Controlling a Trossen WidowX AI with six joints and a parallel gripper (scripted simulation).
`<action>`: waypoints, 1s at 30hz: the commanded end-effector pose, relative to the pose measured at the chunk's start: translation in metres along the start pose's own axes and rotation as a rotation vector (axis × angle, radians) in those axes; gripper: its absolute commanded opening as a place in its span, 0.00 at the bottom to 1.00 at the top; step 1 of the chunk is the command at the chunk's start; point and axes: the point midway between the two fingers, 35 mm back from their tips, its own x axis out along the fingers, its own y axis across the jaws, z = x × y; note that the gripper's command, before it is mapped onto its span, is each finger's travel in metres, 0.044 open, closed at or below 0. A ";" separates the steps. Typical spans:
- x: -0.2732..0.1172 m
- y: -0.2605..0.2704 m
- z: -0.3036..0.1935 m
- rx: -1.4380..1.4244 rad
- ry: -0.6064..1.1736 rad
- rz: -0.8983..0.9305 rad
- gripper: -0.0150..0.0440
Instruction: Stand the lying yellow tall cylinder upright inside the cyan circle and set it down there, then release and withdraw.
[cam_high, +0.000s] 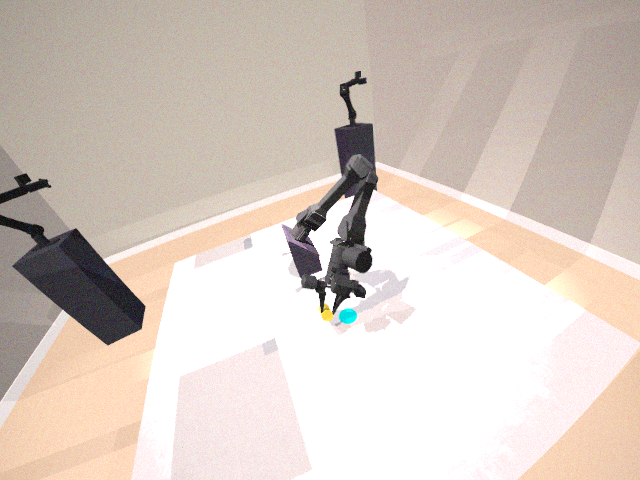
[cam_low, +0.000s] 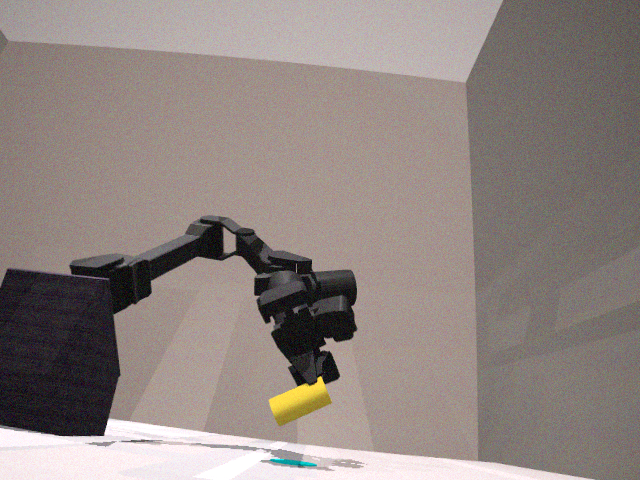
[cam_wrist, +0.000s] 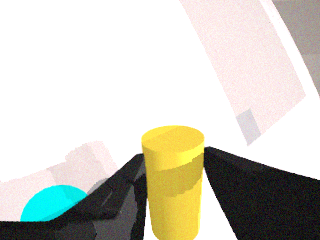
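The yellow tall cylinder (cam_high: 326, 314) (cam_low: 300, 401) (cam_wrist: 175, 185) is held in the air above the white surface, tilted and nearer to lying than upright in the exterior view. My gripper (cam_high: 328, 312) (cam_low: 313, 383) (cam_wrist: 174, 158) is shut on it near one end, with a finger on each side in the wrist view. The cyan circle (cam_high: 347, 316) (cam_low: 293, 462) (cam_wrist: 52, 204) lies flat on the surface, below the cylinder in the exterior view. In the wrist view it is at the lower left, partly hidden by a finger.
A dark block (cam_high: 303, 253) (cam_low: 56, 356) stands under my arm's base. Two more dark blocks, each bearing an arm, stand at the left (cam_high: 77, 289) and at the back (cam_high: 355, 142) in the top view. Shadows fall across the white surface (cam_high: 413, 392).
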 end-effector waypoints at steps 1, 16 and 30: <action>0.000 -0.001 -0.001 0.009 -0.025 -0.012 0.43; 0.001 0.000 0.000 0.022 -0.118 -0.031 0.43; 0.000 0.003 0.000 0.040 -0.207 -0.039 0.43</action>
